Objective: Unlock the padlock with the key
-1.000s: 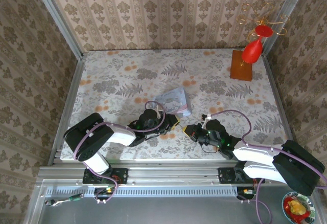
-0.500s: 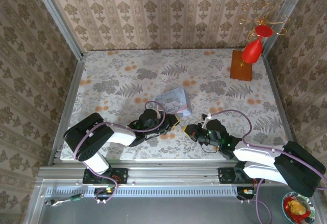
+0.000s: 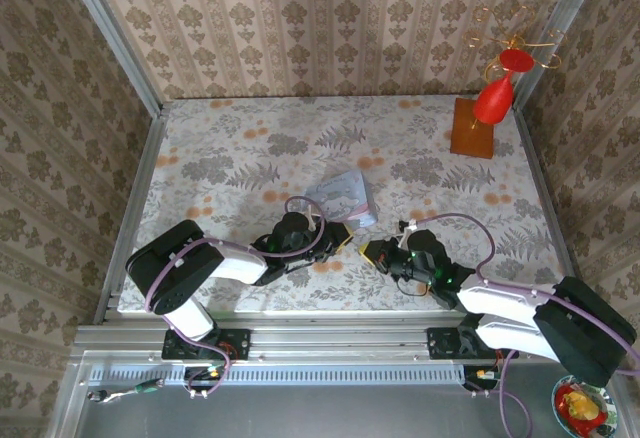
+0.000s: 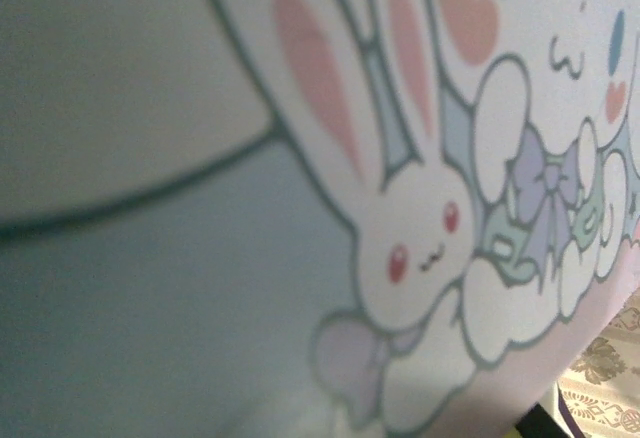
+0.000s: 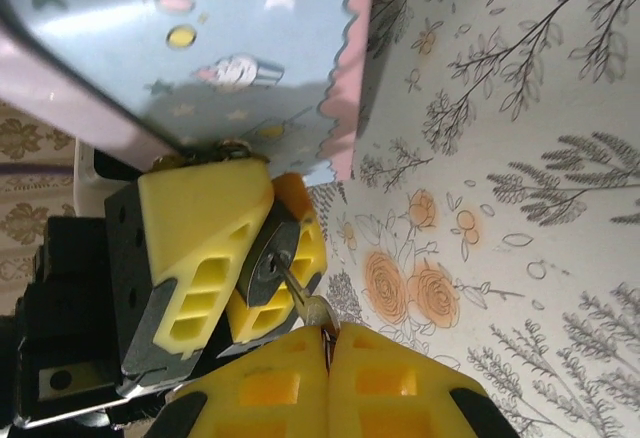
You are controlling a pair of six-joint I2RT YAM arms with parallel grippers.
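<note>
One line: left claw (image 3: 343, 240), padlock (image 5: 266, 259), key (image 5: 312, 308), right claw (image 5: 327, 346).

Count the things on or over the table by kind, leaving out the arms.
Pale blue rectangular tin box with bunny print: 1
Small dark grey metal padlock: 1
Thin pale metal key: 1
Red ornament on a brown wooden stand: 1
Total: 4
</note>
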